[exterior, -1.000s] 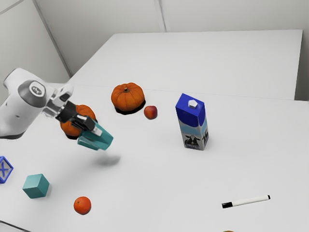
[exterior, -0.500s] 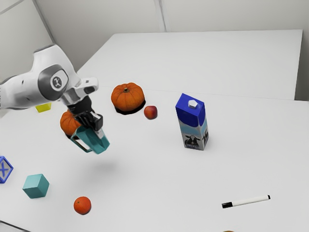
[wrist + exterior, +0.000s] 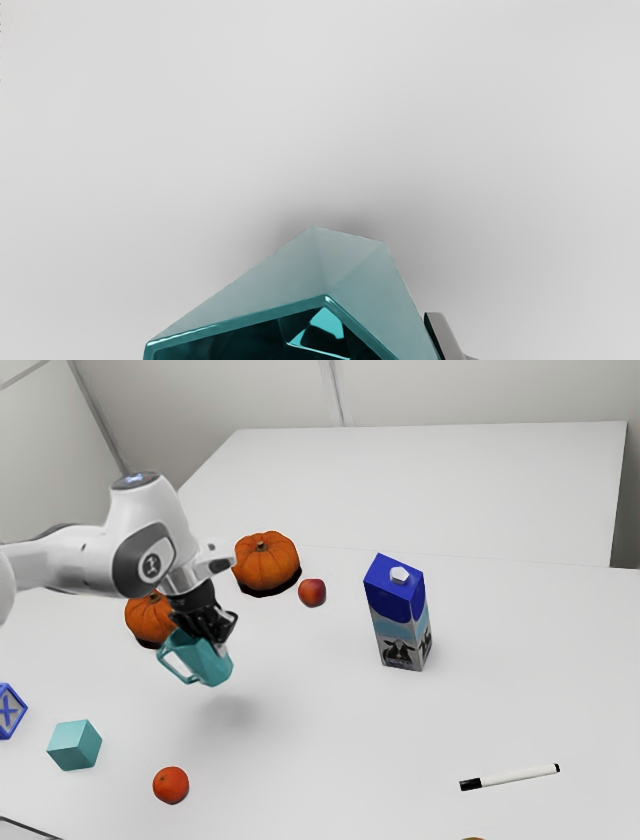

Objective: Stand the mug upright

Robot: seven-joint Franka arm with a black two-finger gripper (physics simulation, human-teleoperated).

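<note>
Hanging tilted beneath gripper (image 3: 214,637), clasped — teal mug (image 3: 207,664).

1 white arm (image 3: 70,563) raised, wrist (image 3: 160,545) bent downward, black jaws clamped, angled down

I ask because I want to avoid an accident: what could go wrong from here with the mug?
The mug hangs tilted above the table, so if lowered like this it may land on one edge of its base and tip over.

The gripper holds it near the rim, so it could turn or slip when the base touches.

If released at this height, it would probably drop and roll.
</note>
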